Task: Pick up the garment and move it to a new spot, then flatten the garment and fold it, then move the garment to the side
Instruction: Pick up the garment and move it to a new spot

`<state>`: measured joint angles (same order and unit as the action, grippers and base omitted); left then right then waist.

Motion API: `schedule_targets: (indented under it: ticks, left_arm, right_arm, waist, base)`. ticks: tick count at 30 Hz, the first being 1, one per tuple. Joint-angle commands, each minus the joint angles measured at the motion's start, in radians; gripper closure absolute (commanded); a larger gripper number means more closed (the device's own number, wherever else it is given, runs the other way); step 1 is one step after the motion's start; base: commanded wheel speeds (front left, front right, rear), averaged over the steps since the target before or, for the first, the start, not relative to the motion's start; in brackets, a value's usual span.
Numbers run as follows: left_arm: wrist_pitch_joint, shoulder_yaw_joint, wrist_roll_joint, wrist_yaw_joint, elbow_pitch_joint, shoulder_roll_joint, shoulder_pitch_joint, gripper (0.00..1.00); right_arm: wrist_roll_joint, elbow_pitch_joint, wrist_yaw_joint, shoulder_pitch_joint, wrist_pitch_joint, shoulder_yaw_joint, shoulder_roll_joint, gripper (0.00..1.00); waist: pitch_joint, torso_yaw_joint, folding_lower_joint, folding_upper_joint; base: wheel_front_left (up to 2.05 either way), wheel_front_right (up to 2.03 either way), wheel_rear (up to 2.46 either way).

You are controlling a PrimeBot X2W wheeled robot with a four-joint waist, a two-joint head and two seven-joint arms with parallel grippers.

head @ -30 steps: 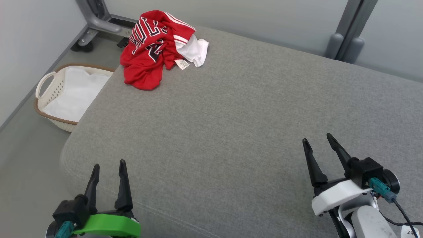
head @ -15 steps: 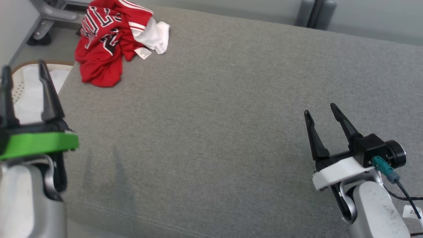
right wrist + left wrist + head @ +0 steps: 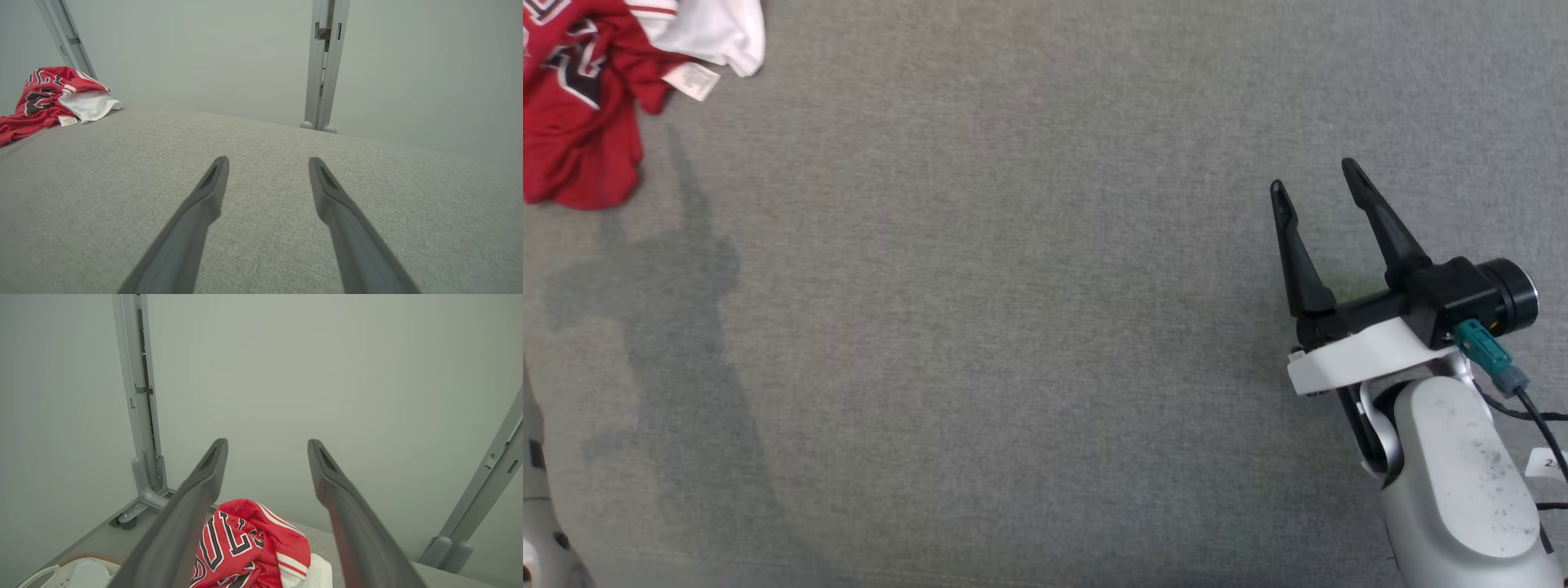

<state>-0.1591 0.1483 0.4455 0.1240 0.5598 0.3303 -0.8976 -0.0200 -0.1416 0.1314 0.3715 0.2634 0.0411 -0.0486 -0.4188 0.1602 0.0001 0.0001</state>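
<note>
Red jersey (image 3: pixel 572 147) lies crumpled on coarse grey woven cushion (image 3: pixel 1013 327).

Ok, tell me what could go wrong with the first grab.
The red jersey lies bunched near the edge of the cushion, with the basket beside it: a shallow pinch by the open left gripper could drag it over the edge. Its red and white layers overlap, so one grab may catch several, making flattening harder.
</note>
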Motion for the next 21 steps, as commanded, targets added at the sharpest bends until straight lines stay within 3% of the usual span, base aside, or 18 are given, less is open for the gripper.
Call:
schedule_targets:
  ticks: [1, 12, 21]
  left_arm:
    - [0.006, -0.007, 0.003, 0.004, 0.035, 0.016, -0.031, 0.0]
    - [0.058, -0.086, -0.008, 0.008, 0.282, 0.077, -0.131, 0.0]
    - [-0.007, -0.096, -0.013, 0.005, 0.376, 0.127, -0.183, 0.0]
  right_arm:
    - [0.005, 0.012, -0.002, 0.021, 0.002, -0.002, -0.003, 0.0]
    - [0.016, 0.06, -0.002, 0.055, 0.002, -0.025, -0.003, 0.0]
    - [0.002, 0.064, -0.002, 0.055, 0.0, -0.049, -0.006, 0.0]
  waist:
    - [-0.142, -0.118, -0.0001, -0.0001]
    - [-0.262, -0.164, -0.0001, -0.0001]
    - [-0.288, -0.178, -0.0001, -0.0001]
  base:
    - [0.0, 0.0, 0.0]
    - [0.0, 0.0, 0.0]
    - [0.0, 0.0, 0.0]
